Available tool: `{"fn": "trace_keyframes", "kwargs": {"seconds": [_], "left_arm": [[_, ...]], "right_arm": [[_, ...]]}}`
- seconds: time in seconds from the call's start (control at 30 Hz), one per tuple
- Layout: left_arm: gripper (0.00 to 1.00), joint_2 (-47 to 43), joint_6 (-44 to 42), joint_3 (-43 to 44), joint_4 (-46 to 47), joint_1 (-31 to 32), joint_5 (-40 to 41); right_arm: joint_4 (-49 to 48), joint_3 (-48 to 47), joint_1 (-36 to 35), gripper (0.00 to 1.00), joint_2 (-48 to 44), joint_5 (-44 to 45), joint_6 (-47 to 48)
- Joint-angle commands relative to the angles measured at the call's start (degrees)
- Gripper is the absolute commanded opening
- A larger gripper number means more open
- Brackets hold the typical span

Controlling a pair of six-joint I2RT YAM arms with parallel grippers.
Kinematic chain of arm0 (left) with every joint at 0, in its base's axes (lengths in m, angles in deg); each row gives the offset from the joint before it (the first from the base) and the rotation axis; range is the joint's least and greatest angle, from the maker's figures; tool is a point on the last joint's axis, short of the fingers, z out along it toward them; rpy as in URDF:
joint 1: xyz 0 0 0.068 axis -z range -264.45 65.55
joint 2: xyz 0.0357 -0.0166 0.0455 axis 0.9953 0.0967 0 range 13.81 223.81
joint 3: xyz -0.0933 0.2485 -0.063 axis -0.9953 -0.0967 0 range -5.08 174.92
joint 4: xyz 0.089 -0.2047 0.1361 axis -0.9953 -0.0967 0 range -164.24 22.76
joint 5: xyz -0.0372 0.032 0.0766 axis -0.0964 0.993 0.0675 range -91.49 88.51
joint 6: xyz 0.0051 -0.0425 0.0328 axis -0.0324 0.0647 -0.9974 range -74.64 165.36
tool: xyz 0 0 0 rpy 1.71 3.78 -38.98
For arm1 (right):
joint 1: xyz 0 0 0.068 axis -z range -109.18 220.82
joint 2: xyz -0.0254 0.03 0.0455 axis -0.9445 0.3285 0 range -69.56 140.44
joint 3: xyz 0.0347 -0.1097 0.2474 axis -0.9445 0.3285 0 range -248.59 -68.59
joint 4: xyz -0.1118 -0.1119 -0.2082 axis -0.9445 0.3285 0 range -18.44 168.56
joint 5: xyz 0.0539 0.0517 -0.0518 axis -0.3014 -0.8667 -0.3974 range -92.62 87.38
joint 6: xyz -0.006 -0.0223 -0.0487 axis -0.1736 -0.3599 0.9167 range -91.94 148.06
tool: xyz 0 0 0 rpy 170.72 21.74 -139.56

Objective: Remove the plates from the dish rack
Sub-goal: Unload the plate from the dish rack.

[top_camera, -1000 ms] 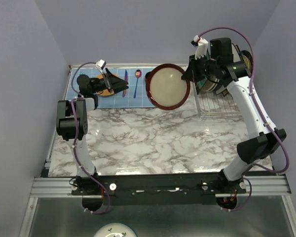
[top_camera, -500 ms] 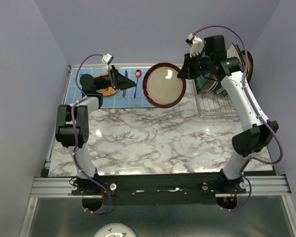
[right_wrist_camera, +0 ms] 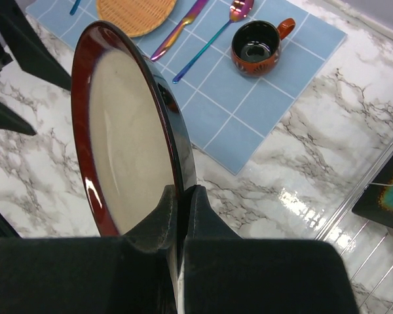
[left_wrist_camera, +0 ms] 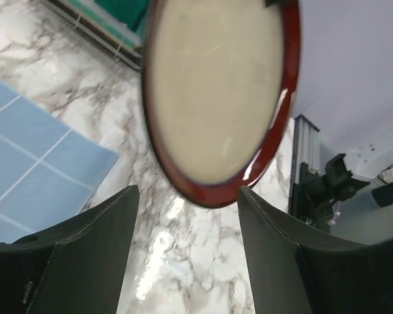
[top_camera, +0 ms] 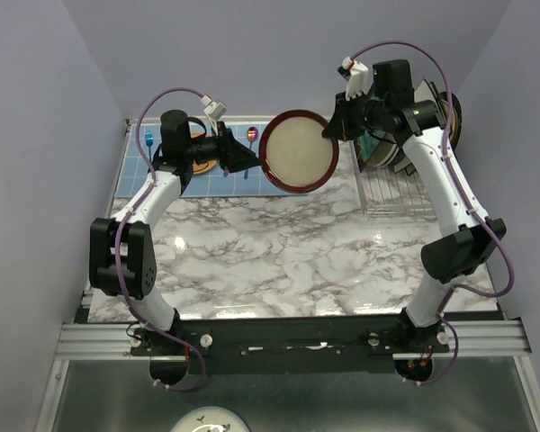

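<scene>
Plate in the air, and a handover is being set up, by the look of it. The red-rimmed plate (top_camera: pixel 298 152), cream in the middle, is held tilted, face up, above the far part of the table (top_camera: pixel 279 261), between the blue mat (top_camera: pixel 207 186) at the far left corner and the dish rack (top_camera: pixel 398 196) at the far right corner. It is gripped at its right rim by the right gripper (top_camera: pixel 335 129), whose jaws are pinched tight on that rim, one on each face, as shown in the right wrist view. With the plate tilted like that, the opposite rim is left free and presented straight to the other arm.

The left gripper (top_camera: pixel 249 158) is pointed at that free rim from the left. Its jaws are spread wide. In the left wrist view the rim is seen just beyond and between the two fingers (left_wrist_camera: pixel 72 261), with a gap on either side. No contact can be made out, and nothing is held by it.

More plates (top_camera: pixel 378 155) are stood in the rack behind the right arm, so the unloading is judged far from done. An orange woven round (right_wrist_camera: pixel 134 10), a spoon (right_wrist_camera: pixel 240 8) and a small red cup (right_wrist_camera: pixel 257 47) are laid out on the mat. Care will be needed that the left jaws are closed on the rim before the right grip is released.
</scene>
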State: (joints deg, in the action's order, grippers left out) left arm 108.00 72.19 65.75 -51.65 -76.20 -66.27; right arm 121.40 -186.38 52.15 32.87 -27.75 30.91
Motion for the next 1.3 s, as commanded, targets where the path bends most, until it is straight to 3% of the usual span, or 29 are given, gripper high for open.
{"fn": "trace_keyframes", "kwargs": {"seconds": [0.0,0.33,0.67,1.0,1.27], "left_arm": [[0.72,1.8,-10.7,0.9,-10.5,-1.2,3.4],[0.71,3.8,-13.2,2.6,-12.0,-1.4,3.8],[0.71,3.7,-5.0,2.5,-2.6,-1.3,-0.3],[0.71,1.8,8.3,-1.8,14.4,-1.7,-6.8],[0.71,3.9,27.0,-6.1,39.7,-3.6,-10.0]], "right_arm": [[-4.2,-0.9,-0.4,0.01,-3.8,-4.8,-1.2],[-4.5,0.7,-0.3,0.01,-5.7,-5.1,-1.1],[-4.6,0.9,-0.7,0.01,-5.4,-5.1,-0.9],[-4.3,-0.1,-0.7,0.01,-5.0,-4.1,-0.3],[-4.1,-0.2,-0.6,0.01,-4.9,-3.4,0.3]]}}
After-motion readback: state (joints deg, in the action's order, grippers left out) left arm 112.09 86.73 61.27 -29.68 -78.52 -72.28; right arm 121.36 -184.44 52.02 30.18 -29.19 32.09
